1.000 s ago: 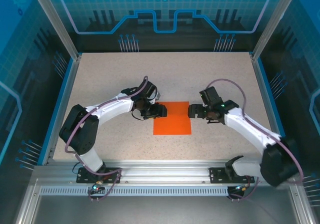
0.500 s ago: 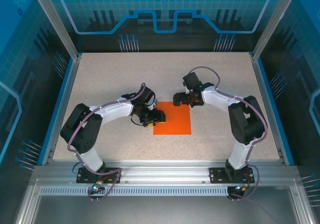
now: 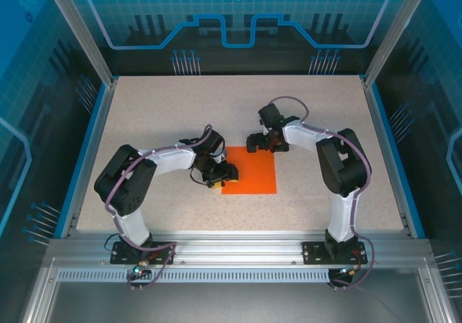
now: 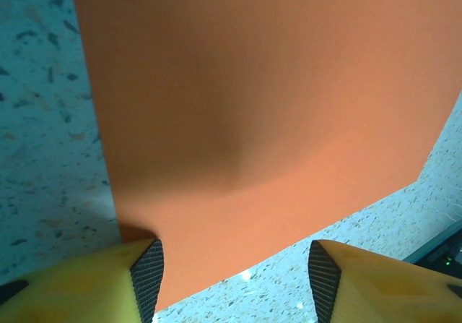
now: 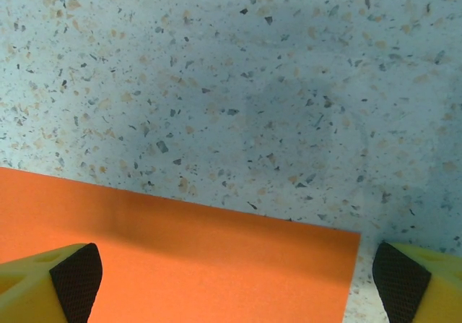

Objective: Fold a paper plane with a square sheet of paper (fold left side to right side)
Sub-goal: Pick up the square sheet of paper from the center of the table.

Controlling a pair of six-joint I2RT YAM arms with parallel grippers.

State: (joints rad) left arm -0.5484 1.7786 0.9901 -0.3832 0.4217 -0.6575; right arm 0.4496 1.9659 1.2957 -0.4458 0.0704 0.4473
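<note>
The square sheet of paper (image 3: 251,173) lies flat on the desk (image 3: 144,113). The left hand (image 3: 227,173), jaws apart, straddles its left edge, nearer the front corner than before. The right hand (image 3: 252,145), wide open, has swung from the right edge to the far edge.

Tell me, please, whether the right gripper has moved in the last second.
Yes. The right gripper has shifted from the right edge of the square sheet of paper to its far edge, leftward and away from the arm bases.
</note>
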